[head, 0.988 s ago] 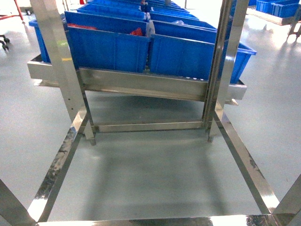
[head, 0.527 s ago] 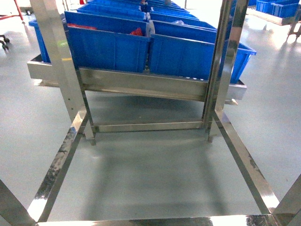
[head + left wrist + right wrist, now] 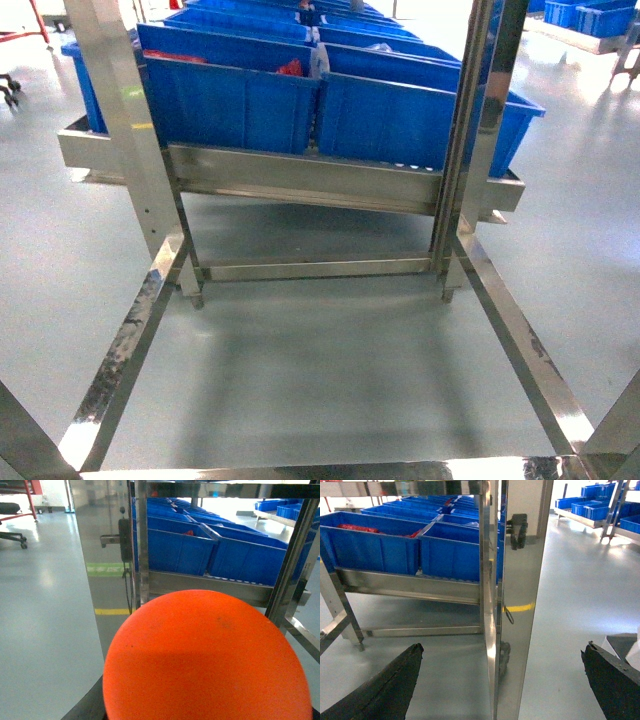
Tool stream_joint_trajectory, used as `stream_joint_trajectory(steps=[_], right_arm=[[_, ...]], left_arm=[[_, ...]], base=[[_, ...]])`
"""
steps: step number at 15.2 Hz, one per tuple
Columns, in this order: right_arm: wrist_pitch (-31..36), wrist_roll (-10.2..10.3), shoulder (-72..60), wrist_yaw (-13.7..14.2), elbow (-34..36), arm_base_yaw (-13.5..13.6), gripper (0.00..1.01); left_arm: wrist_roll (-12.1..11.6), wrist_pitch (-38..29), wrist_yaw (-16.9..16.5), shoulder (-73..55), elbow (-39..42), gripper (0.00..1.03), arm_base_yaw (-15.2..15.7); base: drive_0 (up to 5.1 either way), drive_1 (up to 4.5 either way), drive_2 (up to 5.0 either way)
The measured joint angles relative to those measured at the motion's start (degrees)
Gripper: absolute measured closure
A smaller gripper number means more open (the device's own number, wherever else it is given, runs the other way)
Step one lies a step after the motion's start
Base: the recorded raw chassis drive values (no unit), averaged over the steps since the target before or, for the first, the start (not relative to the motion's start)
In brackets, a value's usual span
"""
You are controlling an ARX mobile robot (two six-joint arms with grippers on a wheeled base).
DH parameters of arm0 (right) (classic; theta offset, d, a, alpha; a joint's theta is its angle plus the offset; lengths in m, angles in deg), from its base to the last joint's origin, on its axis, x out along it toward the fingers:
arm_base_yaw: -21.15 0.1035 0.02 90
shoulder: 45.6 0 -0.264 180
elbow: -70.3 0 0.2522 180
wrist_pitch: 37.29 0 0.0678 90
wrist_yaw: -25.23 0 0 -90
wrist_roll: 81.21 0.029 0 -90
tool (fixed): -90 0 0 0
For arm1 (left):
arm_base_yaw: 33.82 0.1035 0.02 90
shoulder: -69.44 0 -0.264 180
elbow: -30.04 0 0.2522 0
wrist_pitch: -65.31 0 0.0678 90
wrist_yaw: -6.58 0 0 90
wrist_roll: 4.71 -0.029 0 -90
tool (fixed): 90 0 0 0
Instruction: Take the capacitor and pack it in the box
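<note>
Capacitor [image 3: 207, 657] sits end-on in my left pincer, clamped there, I judge, though its fingers are hidden; long axis points ahead. My right pincer [image 3: 502, 680] gapes empty. Box unseen anywhere.

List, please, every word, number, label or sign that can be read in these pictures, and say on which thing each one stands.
No text can be read in any view.
Orange-red capacitor: only its plain end face fills the left wrist view; no print shows.
Blue bins: no labels visible.
Steel frame: bare metal, no marking.
Floor: yellow and green tape lines only, no lettering.
Dark box on the post: too small to tell whether it carries any writing.
</note>
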Motion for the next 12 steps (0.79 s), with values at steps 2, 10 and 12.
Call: stream_joint_trajectory(steps=[2,10,12], right_arm=[[0.0,0.0,0.0,0.0,0.0,0.0,0.03],[0.0,0.0,0.0,0.0,0.0,0.0,0.03],[0.0,0.0,0.0,0.0,0.0,0.0,0.03]], left_arm=[[0.0,0.0,0.0,0.0,0.0,0.59,0.0],[0.0,0.0,0.0,0.0,0.0,0.59,0.0],[0.0,0.0,0.0,0.0,0.0,0.59,0.0]], base=[[0.0,0.00,0.0],[0.0,0.00,0.0],[0.0,0.00,0.0]])
